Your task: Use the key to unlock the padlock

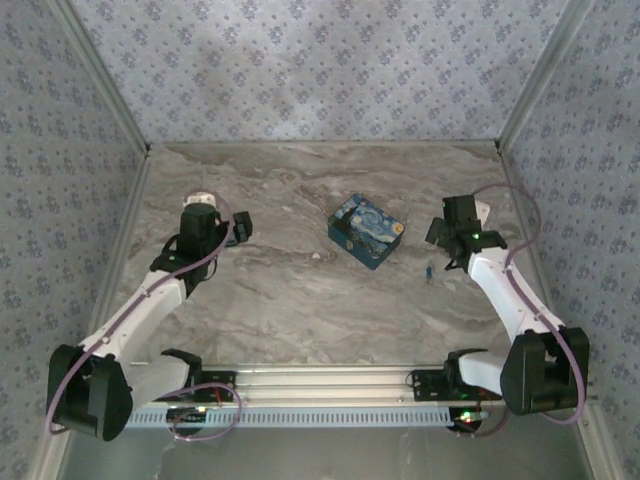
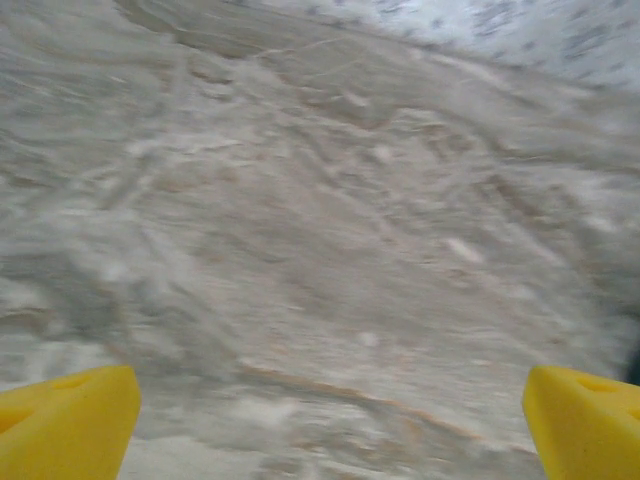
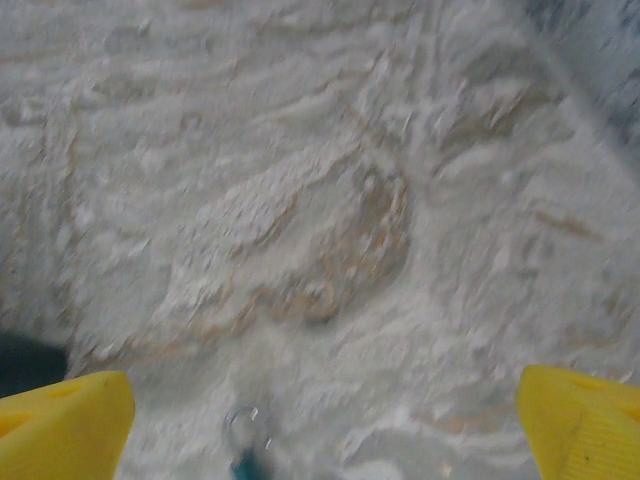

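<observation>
The box, a squarish blue block with a swirling starry print and dark sides, lies flat on the marble table, right of centre. The key, small with a teal head and a metal ring, lies to its right; in the right wrist view the key sits at the bottom edge, between the yellow fingers. My right gripper hovers just beyond the key, open and empty, its pads far apart. My left gripper is well left of the box, open over bare marble, its pads wide apart.
Patterned walls enclose the table at the back and on both sides. A metal rail runs along the near edge between the arm bases. A dark shape shows at the left edge of the right wrist view.
</observation>
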### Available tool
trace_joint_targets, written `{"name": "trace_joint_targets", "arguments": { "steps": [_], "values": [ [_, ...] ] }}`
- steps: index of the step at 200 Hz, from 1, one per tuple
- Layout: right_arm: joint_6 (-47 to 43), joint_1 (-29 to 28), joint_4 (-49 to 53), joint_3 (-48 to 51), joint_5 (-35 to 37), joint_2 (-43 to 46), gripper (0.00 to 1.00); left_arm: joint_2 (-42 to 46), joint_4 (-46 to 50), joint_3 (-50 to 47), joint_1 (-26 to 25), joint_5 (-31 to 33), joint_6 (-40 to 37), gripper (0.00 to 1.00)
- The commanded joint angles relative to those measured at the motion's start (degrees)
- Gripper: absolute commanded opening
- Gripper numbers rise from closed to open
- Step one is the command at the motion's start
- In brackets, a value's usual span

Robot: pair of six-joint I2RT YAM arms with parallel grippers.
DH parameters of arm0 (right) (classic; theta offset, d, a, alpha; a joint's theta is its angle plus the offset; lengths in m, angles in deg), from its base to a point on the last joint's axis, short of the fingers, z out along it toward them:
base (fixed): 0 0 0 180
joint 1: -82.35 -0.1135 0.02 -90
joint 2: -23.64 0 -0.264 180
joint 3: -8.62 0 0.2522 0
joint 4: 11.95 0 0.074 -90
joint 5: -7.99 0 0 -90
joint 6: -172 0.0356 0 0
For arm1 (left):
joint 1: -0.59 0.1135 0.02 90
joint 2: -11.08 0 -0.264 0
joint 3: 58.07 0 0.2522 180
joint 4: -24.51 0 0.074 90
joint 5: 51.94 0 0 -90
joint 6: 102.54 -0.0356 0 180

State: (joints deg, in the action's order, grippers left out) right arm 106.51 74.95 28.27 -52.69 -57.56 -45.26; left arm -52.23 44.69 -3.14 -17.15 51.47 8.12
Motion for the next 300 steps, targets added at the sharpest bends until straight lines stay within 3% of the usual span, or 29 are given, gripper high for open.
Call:
{"name": "trace_joint_targets", "arguments": {
  "steps": [1, 26, 63, 97, 112, 132, 142, 156, 173, 188, 199, 212, 226, 300],
  "values": [
    [-8.92, -1.03, -15.36, 7.02, 11.52, 1.22, 1.0, -2.64, 2.71, 0.8, 2.52, 8.72, -8.45, 0.98],
    [-11.51, 0.67, -21.02, 10.81, 12.8, 0.09, 1.0, -4.2, -3.5, -2.86, 5.35, 10.74, -11.53, 0.98],
    [-14.09, 3.81, -32.42, 16.64, 13.63, -1.14, 1.0, -5.57, -24.56, -13.07, 7.55, 11.2, -20.39, 0.98],
    [-16.52, 4.73, -48.44, 22.4, 11.07, -4.43, 1.0, -10.19, -37.38, -17.54, 16.56, 4.46, -15.89, 0.98],
    [-18.74, 4.58, -55.17, 24.46, 9.48, -5.5, 1.0, -11.91, -43.37, -19.47, 17.95, 3.11, -14.61, 0.98],
    [-20.71, 5.16, -64.04, 26.7, 4.07, -6.89, 1.0, -14.47, -50.39, -20.71, 18.5, 1.84, -14.37, 0.98],
    [-19.19, 5.77, -62.42, 25.66, 1.63, -7.54, 1.0, -16.54, -51.49, -20.5, 18.78, 0.9, -14.34, 0.98],
    [-21.68, 6.47, -75.81, 30.31, -4.91, -10.13, 1.0, -20.71, -57.88, -21.78, 18.96, -1.06, -14.97, 0.98],
    [-24.41, 6.14, -81.07, 30.87, -8.29, -14.44, 1.0, -25.06, -62.92, -22.07, 17.56, -2.92, -17.92, 0.98],
    [-25.25, 5.85, -77.77, 28.41, -10.52, -16.31, 1.0, -24.16, -54.1, -18.23, 16.17, -2.04, -19.01, 0.98],
    [-25.2, 5.48, -80.64, 27.18, -8.58, -20.21, 1.0, -24.75, -55.72, -18.57, 16.84, -3.12, -18.72, 0.98],
    [-22.4, 5.9, -75.56, 26.76, -7.81, -18.08, 1.0, -24.81, -55.37, -18.43, 16.94, -3.19, -18.64, 0.98],
    [-24.62, 5.62, -78.24, 27.26, -7.49, -18.89, 1.0, -24.64, -54.84, -18.35, 16.95, -3.18, -18.6, 0.98],
    [-23.9, 7.31, -76.18, 26.46, -11.0, -18.64, 1.0, -24.59, -54.76, -18.32, 16.94, -3.19, -18.58, 0.98]
  ]
}}
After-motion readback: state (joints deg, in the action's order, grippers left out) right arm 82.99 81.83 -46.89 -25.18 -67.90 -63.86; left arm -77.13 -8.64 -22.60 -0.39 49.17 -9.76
